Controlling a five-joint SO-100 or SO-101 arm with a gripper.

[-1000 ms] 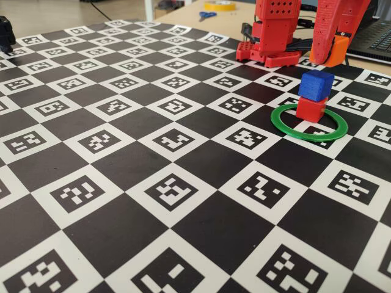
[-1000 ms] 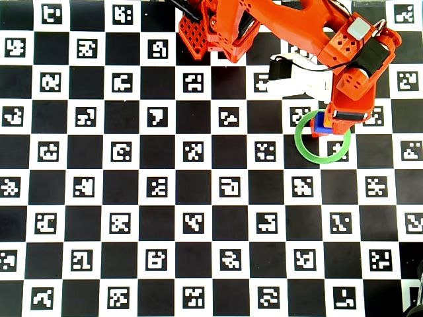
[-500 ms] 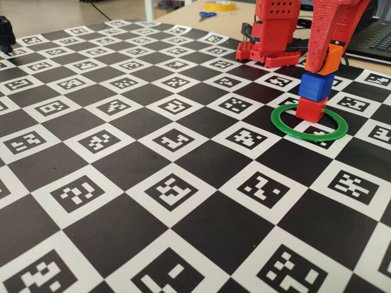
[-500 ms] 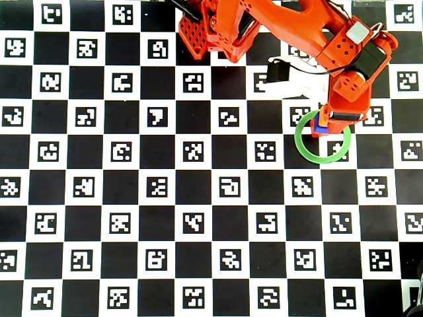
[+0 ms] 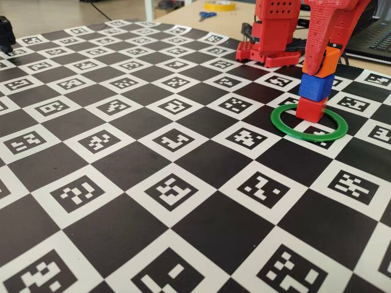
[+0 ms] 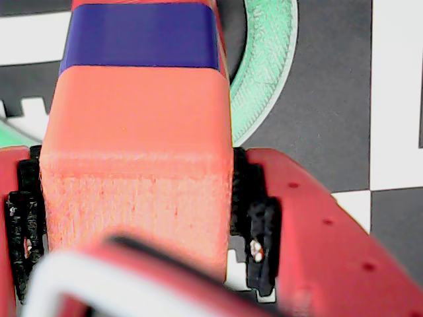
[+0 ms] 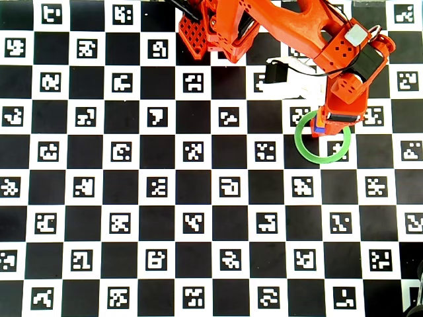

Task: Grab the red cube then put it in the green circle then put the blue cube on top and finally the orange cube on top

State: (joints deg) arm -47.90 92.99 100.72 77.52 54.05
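In the fixed view the red cube (image 5: 311, 108) stands inside the green circle (image 5: 293, 132), near its far rim. The blue cube (image 5: 316, 85) sits on top of it. My gripper (image 5: 322, 68) is shut on the orange cube (image 5: 330, 61), which is tilted, with its lower edge at the blue cube's top. The wrist view shows the orange cube (image 6: 139, 165) gripped on both sides by my gripper (image 6: 135, 218), with the blue cube (image 6: 142, 36) and the green circle (image 6: 268, 59) just beyond. From overhead my gripper (image 7: 324, 122) covers the stack at the green circle's (image 7: 322, 160) top.
The red arm base (image 5: 275, 30) stands behind the stack. Scissors (image 5: 206, 14) and a tape roll (image 5: 220, 5) lie beyond the checkered marker board (image 5: 153, 152). A laptop (image 5: 376, 36) is at the right edge and a black object (image 5: 6, 33) at the far left.
My gripper carried the orange cube from behind and to the right of the stack to just above the blue cube. The red and blue cubes stayed put.
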